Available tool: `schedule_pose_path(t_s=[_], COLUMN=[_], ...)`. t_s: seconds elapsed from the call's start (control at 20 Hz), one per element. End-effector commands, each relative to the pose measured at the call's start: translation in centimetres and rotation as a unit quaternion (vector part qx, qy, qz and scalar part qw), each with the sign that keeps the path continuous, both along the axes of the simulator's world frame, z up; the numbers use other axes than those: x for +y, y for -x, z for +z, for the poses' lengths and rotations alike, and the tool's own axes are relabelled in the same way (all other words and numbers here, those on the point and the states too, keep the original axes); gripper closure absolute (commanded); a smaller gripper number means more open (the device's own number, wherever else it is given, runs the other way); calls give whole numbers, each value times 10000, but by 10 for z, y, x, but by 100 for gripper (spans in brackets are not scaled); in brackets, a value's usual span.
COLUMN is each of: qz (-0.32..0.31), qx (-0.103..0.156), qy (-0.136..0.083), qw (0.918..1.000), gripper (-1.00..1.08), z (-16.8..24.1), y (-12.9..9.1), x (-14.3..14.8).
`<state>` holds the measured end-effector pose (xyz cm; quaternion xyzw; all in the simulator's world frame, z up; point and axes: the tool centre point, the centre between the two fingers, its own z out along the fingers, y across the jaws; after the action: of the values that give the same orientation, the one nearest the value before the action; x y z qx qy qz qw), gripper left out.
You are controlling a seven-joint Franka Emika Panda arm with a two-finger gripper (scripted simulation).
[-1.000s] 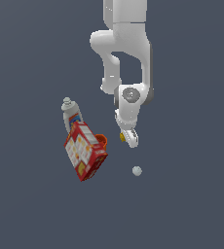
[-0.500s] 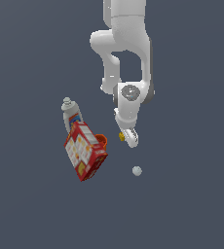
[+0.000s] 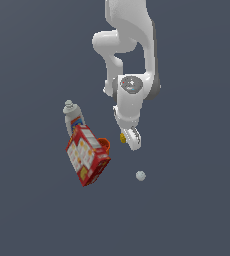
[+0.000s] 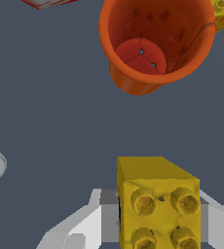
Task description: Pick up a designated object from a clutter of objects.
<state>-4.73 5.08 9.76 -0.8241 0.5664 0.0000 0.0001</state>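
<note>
**Yellow block sitting in the claw, clear of the pile**

The white arm (image 3: 129, 60) is reaching down from above over the grey worktop (image 3: 197, 200). To the exterior view's left of it, the red box (image 3: 87, 155) is leaning against the white bottle (image 3: 73, 117), with the orange cup (image 3: 103, 145) tucked just behind the box. The white ball (image 3: 140, 175) is lying alone, below the arm in that view and apart from everything else.

The claw (image 3: 128, 137) is gripping the yellow block (image 3: 122, 137): in the wrist view the block (image 4: 155, 202) is filling the space between the two grey fingers (image 4: 87, 223), its studded face turned to the camera. The cup (image 4: 155, 41) is showing well beyond it, not touching.

So the block is lying right inside the claw, not off to any side; judging from this, the coming move calls only for a straight lift, with no reaching left.
</note>
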Motion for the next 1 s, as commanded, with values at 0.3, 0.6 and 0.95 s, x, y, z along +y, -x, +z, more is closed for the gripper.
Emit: schedule_pose_path(t_s=[0.3, 0.6, 0.95], qz=[-1, -1, -1], qx=[-3, -3, -3], qy=[0, 0, 0], qw=[10000, 10000, 10000], gripper=[108, 108, 108], z=[75, 128, 190], y=[-32, -56, -85], x=[-20, -35, -52])
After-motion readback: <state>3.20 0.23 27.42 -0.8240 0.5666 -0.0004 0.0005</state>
